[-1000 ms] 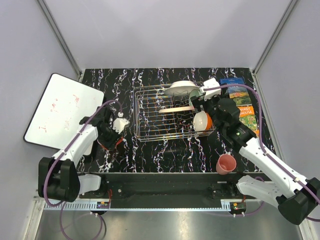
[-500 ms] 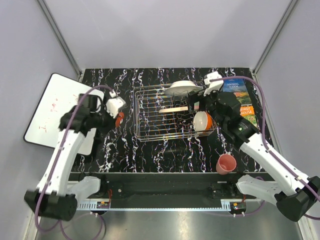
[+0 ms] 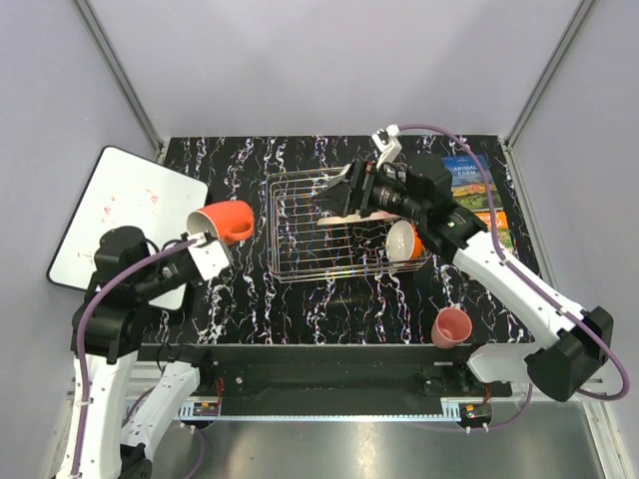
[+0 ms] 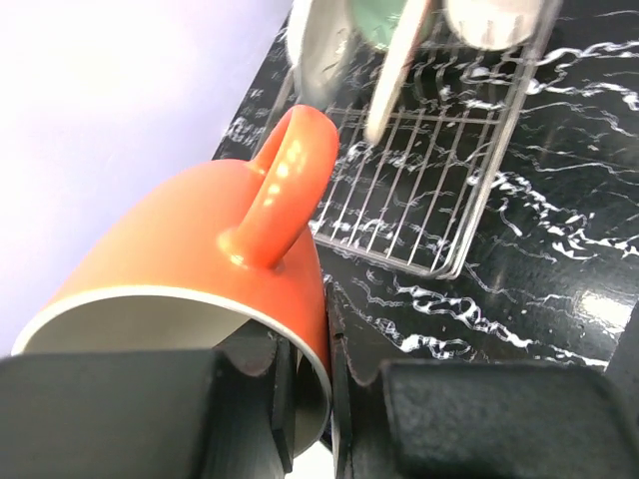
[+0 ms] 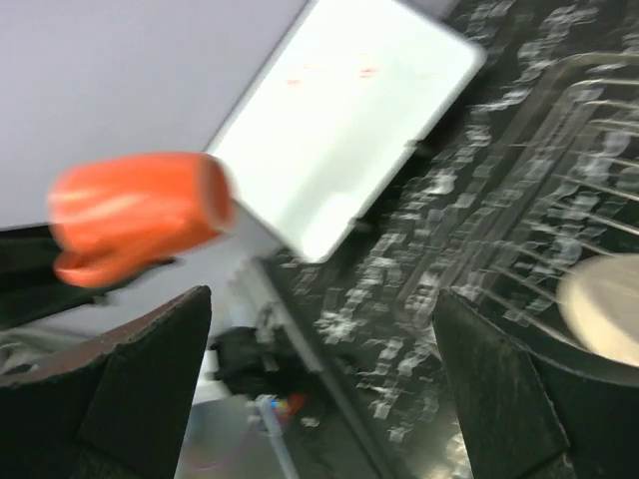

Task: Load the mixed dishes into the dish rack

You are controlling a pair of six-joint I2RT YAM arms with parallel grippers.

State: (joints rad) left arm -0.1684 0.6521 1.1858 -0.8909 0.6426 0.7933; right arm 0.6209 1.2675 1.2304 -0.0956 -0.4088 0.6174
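The orange-red mug point(image 3: 228, 219) hangs in the air left of the dish rack point(image 3: 300, 244), tipped on its side. My left gripper point(image 3: 205, 237) is shut on its rim. In the left wrist view one finger sits inside the mug point(image 4: 190, 259) and the other outside, with my left gripper point(image 4: 312, 399) pinching the wall. The rack point(image 4: 439, 190) holds a white plate point(image 4: 318, 55), a mint-green bowl point(image 4: 384, 20) and a pink-and-cream plate point(image 4: 391, 85). My right gripper point(image 3: 344, 192) hovers open over the rack. An orange bowl point(image 3: 402, 240) sits in the rack's right end. A pink cup point(image 3: 451, 326) stands on the table.
A white board point(image 3: 120, 215) lies at the left edge, also seen in the right wrist view as the board point(image 5: 339, 120). Two colourful books point(image 3: 471, 185) lie right of the rack. The right wrist view is blurred; the mug point(image 5: 130, 215) shows at its upper left, beyond the left finger.
My left arm has lifted the mug off the table and raised it high, left of the rack. My right gripper has risen from the white plate and swung left over the rack.
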